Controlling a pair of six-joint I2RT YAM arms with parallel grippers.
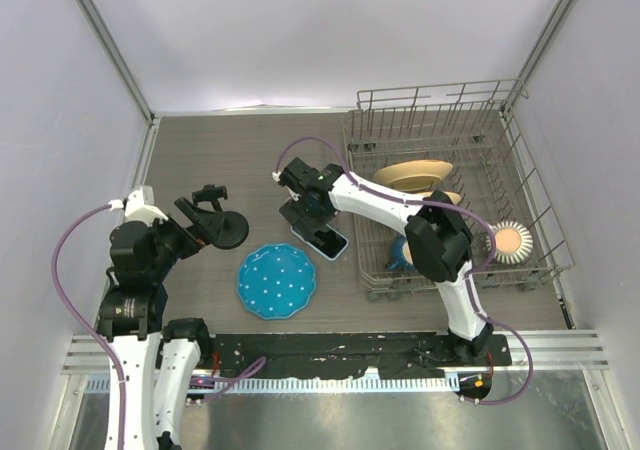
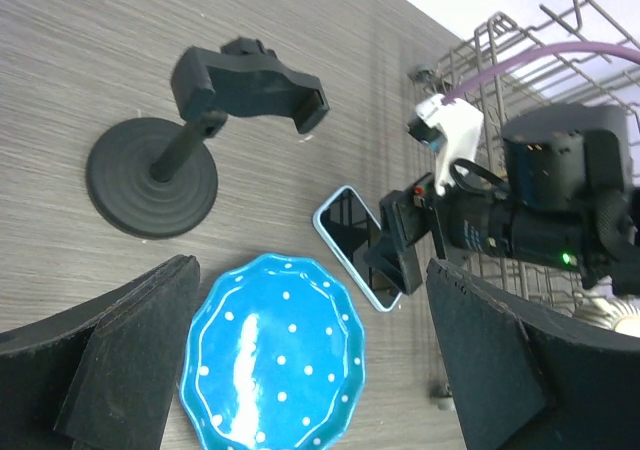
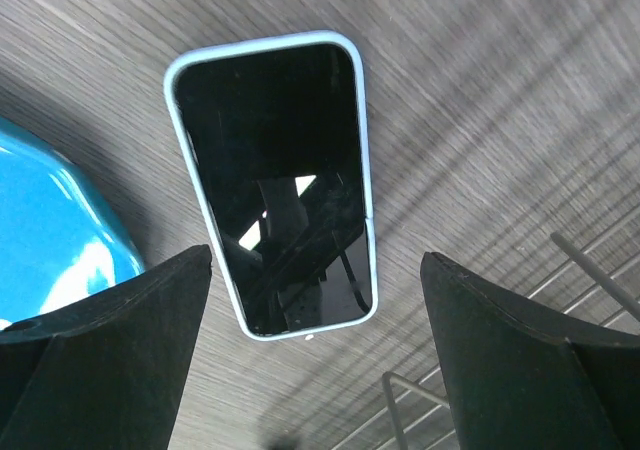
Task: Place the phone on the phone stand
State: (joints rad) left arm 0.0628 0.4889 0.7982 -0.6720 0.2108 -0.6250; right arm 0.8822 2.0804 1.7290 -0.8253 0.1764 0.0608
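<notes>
My right gripper [image 3: 315,260] hangs over the phone [image 3: 272,180], jaws wide, one finger to each side. The phone lies flat, screen up, on the table [image 1: 230,150], between the blue plate [image 2: 270,355] and the dish rack [image 1: 520,170]. My left gripper [image 2: 312,270], jaws wide, faces the upright phone stand [image 2: 152,175].

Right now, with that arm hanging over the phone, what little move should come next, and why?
Probably lower the right gripper: its open fingers hover either side of the phone, which lies flat on the table, ungrasped, away from the phone stand.
</notes>
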